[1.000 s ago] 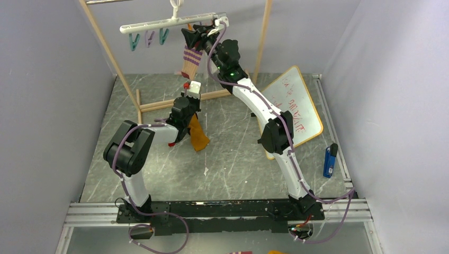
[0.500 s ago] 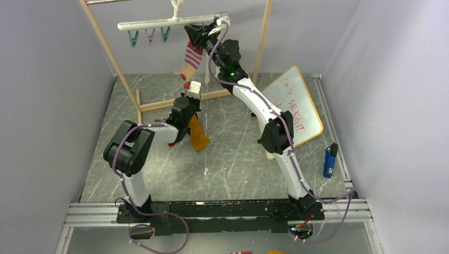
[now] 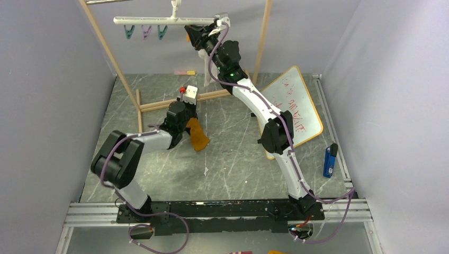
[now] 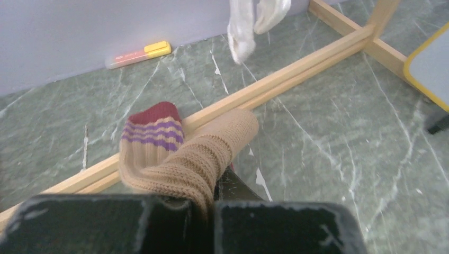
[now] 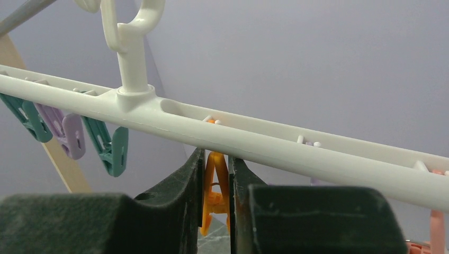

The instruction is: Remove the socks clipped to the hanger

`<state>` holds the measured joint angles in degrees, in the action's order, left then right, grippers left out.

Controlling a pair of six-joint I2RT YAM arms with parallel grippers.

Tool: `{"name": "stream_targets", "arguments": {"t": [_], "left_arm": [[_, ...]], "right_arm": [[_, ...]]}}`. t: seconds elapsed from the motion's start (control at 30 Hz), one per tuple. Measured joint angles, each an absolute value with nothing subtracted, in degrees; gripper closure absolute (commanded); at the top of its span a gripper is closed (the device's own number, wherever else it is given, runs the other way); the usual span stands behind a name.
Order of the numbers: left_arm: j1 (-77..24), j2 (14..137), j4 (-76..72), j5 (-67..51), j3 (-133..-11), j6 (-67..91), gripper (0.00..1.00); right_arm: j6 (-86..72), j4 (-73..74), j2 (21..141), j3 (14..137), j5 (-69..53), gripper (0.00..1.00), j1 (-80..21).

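The hanger hangs at the table's 12 o'clock with its bar about level. The right gripper is raised to the bar, just at 3 o'clock of the hook. Its jaws are narrowed to a slit, one finger on each side of an orange clip under the bar. On the hook's 9 o'clock side hang a teal clip, a purple clip and a second teal one. The left gripper sits low near the table's middle, at 6 o'clock from the hanger. Its jaws are nearly together and clamp a beige sock with purple stripes. In the top view a mustard sock lies on the table at the gripper's 5 o'clock. In the left wrist view the held sock's folded bulk lies just ahead of the fingers. Its striped end is up in the air in front of the rack's base rail. Two white socks dangle at 12 o'clock in that view, clear of the floor, and what holds them is out of frame. A marker lies along the back wall at 11 o'clock. A whiteboard lies at the table's 3 o'clock.
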<state>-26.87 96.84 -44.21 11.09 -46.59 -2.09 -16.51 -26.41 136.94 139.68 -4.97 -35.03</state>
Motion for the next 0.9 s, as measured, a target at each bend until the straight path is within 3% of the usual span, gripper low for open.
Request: {"name": "stream_targets", "arguments": {"t": [0.23, 0.37, 0.43, 0.57, 0.73, 0.77, 0.8, 0.9], "left_arm": [[-28.88, 83.53, -36.07, 11.18, -39.81, 0.67, 0.95], [-29.8, 78.28, -31.64, 10.79, -36.56, 4.08, 0.94], [-30.09, 76.38, -29.95, 10.26, -34.3, 5.78, 0.89], [-30.26, 73.87, -25.85, 8.29, -30.04, 9.69, 0.61], [-30.26, 71.57, -22.44, 3.64, -26.24, 14.52, 0.5], [-30.26, 70.89, -21.78, 2.42, -25.71, 15.33, 0.32], [-30.3, 70.22, -21.12, 1.15, -25.36, 16.03, 0.05], [-30.37, 67.83, -17.69, -2.33, -25.91, 17.37, 0.02]], "right_arm": [[-16.82, -29.28, 136.73, 137.71, -5.02, 0.99, -35.07], [-17.17, -30.35, 135.68, 135.72, -5.19, 0.88, -35.07], [-17.17, -30.59, 135.04, 134.78, -5.21, 0.8, -35.07], [-17.34, -31.14, 133.86, 132.9, -5.26, 0.65, -35.07], [-17.08, -31.81, 131.83, 129.99, -6.15, 0.61, -35.11], [-17.06, -31.79, 131.35, 129.36, -6.28, 0.59, -35.11], [-17.08, -31.88, 130.98, 128.73, -6.44, 0.56, -35.11], [-17.17, -32.23, 129.34, 125.84, -6.92, 0.47, -35.14]]}}
